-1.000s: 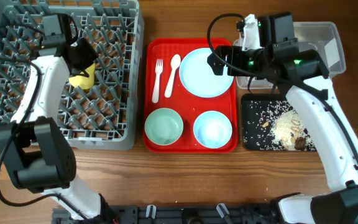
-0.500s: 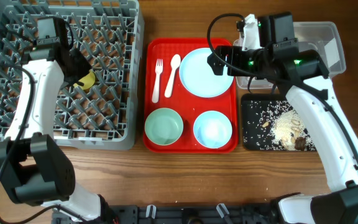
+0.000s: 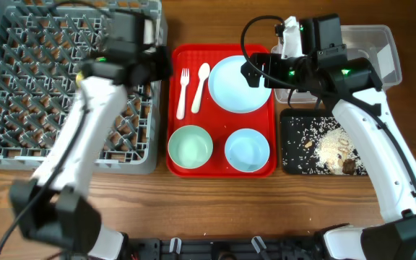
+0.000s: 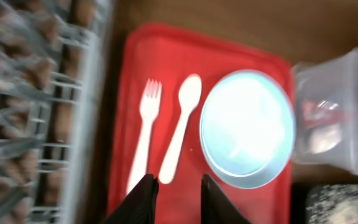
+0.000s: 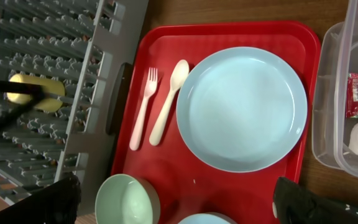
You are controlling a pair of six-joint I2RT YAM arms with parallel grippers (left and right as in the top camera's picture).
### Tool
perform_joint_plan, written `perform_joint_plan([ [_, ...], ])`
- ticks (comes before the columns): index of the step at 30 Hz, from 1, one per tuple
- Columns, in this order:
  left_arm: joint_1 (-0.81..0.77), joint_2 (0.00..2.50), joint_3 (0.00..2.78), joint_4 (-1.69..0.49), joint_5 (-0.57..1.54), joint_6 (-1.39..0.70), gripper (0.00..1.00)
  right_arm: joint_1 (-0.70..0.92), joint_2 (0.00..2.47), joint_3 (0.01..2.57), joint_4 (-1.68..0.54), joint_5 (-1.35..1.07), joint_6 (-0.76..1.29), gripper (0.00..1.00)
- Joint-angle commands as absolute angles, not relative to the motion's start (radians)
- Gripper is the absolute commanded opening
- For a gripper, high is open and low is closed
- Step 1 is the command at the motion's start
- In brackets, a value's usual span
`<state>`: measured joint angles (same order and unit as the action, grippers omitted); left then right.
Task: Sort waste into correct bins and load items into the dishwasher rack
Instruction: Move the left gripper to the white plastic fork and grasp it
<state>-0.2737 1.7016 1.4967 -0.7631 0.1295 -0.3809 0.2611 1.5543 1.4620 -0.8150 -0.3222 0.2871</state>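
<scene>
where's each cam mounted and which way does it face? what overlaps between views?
Overhead: fixed above the table, facing straight down; shows left arm, right arm, dishwasher rack, red serving tray, clear tub, black tray.
Left wrist: on the left arm, facing down at the fork, spoon and plate; left tool fingers at the bottom edge, apart.
Right wrist: on the right arm, facing down at tray, rack edge and tub; right tool fingers in the bottom corners, wide apart.
Shared: fork, spoon and plate show in all three.
</scene>
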Motion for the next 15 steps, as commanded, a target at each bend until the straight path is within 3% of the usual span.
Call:
perform_joint_plan([
  [1, -0.363, 1.814, 1.498, -0.718, 0.026, -0.367, 0.23, 0.262, 1.567, 1.46, -0.812, -0.338, 0.295, 1.0],
  [2, -0.377, 1.829, 1.498, -0.705, 0.009, -0.367, 0.26, 0.262, 1.567, 1.46, -0.812, -0.338, 0.295, 1.0],
  [5, -0.414, 1.883, 1.498, -0.678, -0.11, -0.375, 0.46, 0.262, 1.567, 1.46, -0.813, -0.338, 0.296, 1.0],
  [9, -0.413, 1.926, 1.498, -0.661, -0.114, -0.374, 0.43, 0.262, 1.567, 1.46, -0.812, -0.338, 0.295, 1.0],
  [12, -0.41, 1.965, 1.498, -0.661, -0.114, -0.374, 0.32, 0.262, 1.567, 1.46, -0.812, -0.338, 0.296, 1.0],
  [15, -0.41, 2.003, 1.498, -0.662, -0.114, -0.374, 0.3, 0.262, 1.567, 1.46, -0.812, -0.338, 0.296, 1.0],
])
